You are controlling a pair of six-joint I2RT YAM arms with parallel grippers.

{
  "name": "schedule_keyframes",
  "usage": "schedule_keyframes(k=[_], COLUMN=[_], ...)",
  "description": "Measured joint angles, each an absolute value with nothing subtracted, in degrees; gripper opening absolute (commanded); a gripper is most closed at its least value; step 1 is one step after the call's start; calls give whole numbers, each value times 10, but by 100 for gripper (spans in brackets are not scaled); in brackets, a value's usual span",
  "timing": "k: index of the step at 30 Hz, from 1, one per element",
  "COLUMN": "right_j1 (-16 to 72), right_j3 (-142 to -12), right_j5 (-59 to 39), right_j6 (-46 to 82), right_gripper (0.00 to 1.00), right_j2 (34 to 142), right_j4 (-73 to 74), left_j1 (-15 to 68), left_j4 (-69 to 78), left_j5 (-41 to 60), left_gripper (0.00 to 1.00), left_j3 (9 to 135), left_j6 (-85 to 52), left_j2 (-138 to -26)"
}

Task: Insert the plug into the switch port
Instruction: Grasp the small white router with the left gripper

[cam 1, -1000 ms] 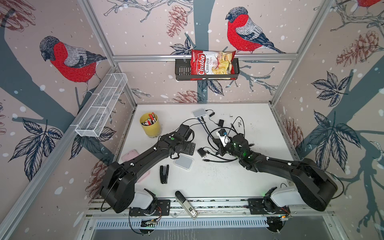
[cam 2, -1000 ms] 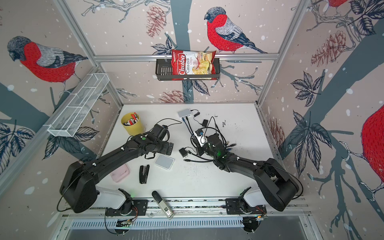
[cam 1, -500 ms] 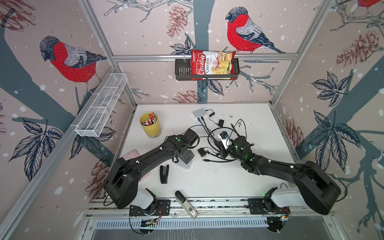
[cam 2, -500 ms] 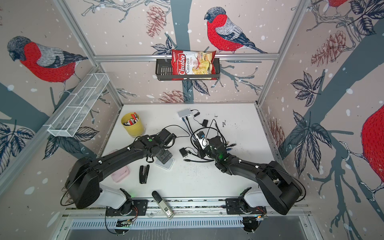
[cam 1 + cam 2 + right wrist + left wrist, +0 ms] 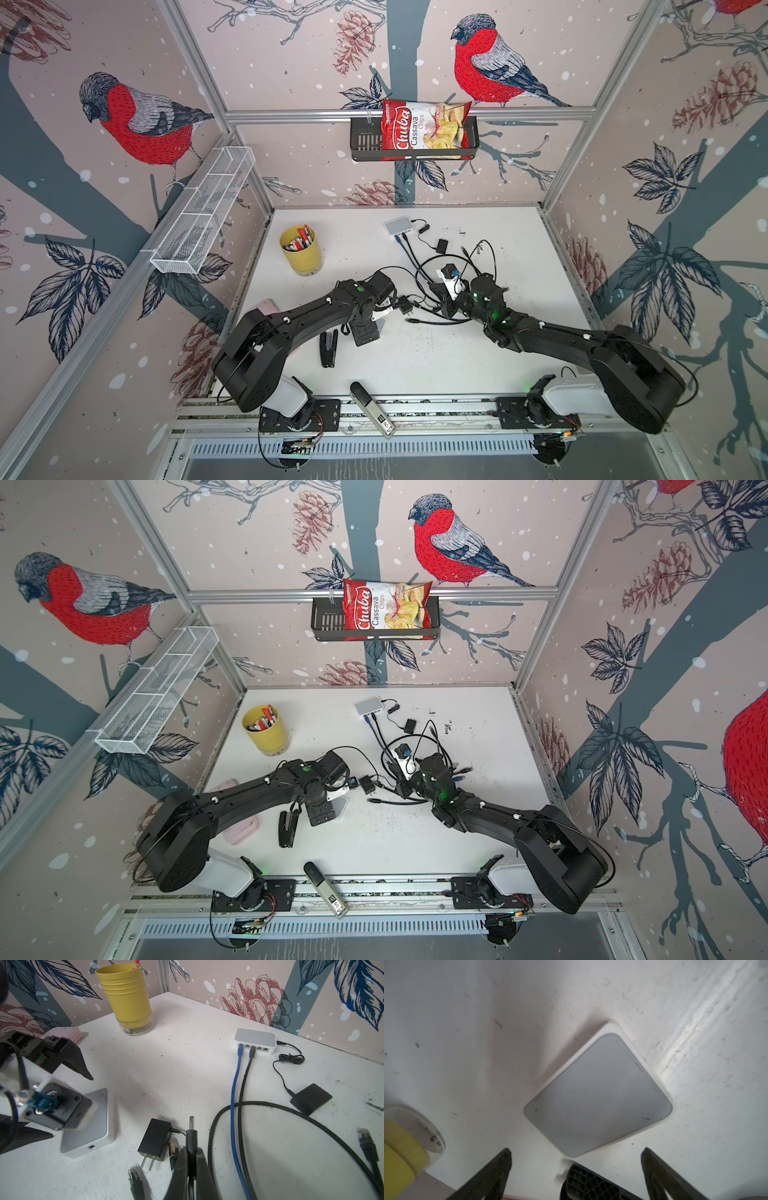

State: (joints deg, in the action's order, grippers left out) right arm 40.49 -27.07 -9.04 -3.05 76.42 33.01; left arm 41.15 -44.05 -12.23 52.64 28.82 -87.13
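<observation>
- Counted along the front rail: one grey remote [image 5: 370, 409]. Just beyond it, one black stapler [image 5: 327, 348] and one pink case [image 5: 241, 829]. All well apart from the work; judged unrelated to it.
- Found left gripper [image 5: 577, 1149] spread wide and gripping nothing, hovering over near switch [image 5: 598, 1097]. Judged poised to brace that light box against a push from the side.
- Found right gripper [image 5: 191, 1152] pinched shut on barrel plug [image 5: 190, 1126]. Held by the sleeve with the metal tip free and pointing forward, judged so for leading into a port.
- Plug off the table, near the near switch but apart from it, not yet inserted.
- Spotted one small dark socket [image 5: 91, 1147] on the near switch's side wall. Judged the likely target, though too small to be sure.
- Counted two black power adapters. One pronged adapter [image 5: 154, 1140] just beside the plug, judged its own supply. One flat adapter [image 5: 311, 1101] further off, wired to the far switch.
- Counted three loose network plugs [image 5: 135, 1178] lying on the table, none in a port.
- Counted two switches in all. Far switch [image 5: 255, 1041] near the back wall, carrying one blue cable [image 5: 235, 1084], one black cable [image 5: 245, 1076] and a power lead.
- Counted one yellow cup [image 5: 300, 249] of pens, back left.
- On the walls: one black basket [image 5: 365, 141] holding one chips bag [image 5: 424, 129], and one white wire rack [image 5: 203, 208].
</observation>
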Motion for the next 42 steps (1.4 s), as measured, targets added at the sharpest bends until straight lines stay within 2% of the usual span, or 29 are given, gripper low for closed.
schedule_keyframes(k=[23, 32, 39, 42], right_j1=[382, 373, 371, 371], right_j3=[-271, -273, -274, -273], right_j5=[-105, -108, -109, -109], right_j6=[-33, -44, -46, -46], right_gripper=[6, 6, 7, 7], right_j2=[769, 756, 750, 750], right_j4=[346, 333, 324, 324], left_j1=[405, 403, 399, 397], left_j4=[-340, -339, -329, -324], left_j5=[-140, -120, -101, -96], left_gripper=[94, 86, 73, 72], left_j3=[519, 520, 509, 507], left_j6=[451, 471, 475, 475], left_j2=[-924, -936, -928, -931])
